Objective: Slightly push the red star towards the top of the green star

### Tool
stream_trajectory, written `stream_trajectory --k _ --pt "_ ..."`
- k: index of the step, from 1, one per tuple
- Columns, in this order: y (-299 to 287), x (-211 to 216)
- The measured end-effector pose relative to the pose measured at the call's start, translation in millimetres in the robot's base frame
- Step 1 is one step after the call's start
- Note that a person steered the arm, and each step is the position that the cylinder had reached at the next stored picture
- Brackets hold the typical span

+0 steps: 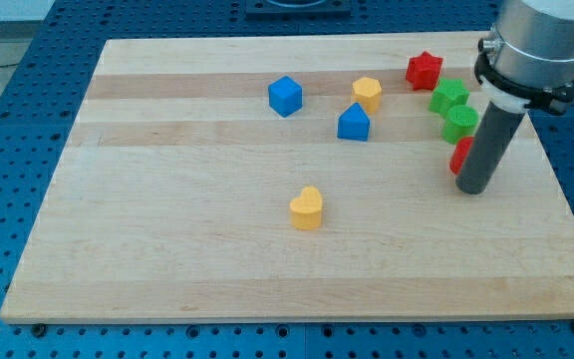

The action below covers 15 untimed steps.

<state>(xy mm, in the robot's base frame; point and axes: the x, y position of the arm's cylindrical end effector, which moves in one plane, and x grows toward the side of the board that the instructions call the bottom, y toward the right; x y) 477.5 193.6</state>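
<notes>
The red star (pixel 425 70) lies near the view's top right of the wooden board (pixel 167 249). Just below and to its right is the green star (pixel 449 97), close to it, and whether they touch cannot be told. A second green block (pixel 460 122) sits right under the green star. My rod comes down from the arm at the view's top right, and my tip (pixel 473 187) rests on the board below both green blocks. A small red block (pixel 458 156) is pressed against the rod's left side, partly hidden by it. My tip is well below the red star.
A blue cube (pixel 285 96), a yellow block (pixel 368 93) and a blue house-shaped block (pixel 354 123) lie left of the red star. A yellow heart (pixel 307 207) sits near the board's middle. The board's right edge is close to my tip.
</notes>
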Motion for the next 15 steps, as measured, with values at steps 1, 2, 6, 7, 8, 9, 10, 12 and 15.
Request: stream_trajectory --k 1,2,6,7,8,9,10,12,15 --pt "-3.5 1.7" --pt "-42.9 1.8" --pt "-243.7 -103.8" --pt "-302.0 -88.9" --pt "-339.1 -163.6" --pt "-299.6 -225.4" --pt "-234.7 -226.4" --pt "-186.1 -199.9" --pt "-100.0 -190.4"
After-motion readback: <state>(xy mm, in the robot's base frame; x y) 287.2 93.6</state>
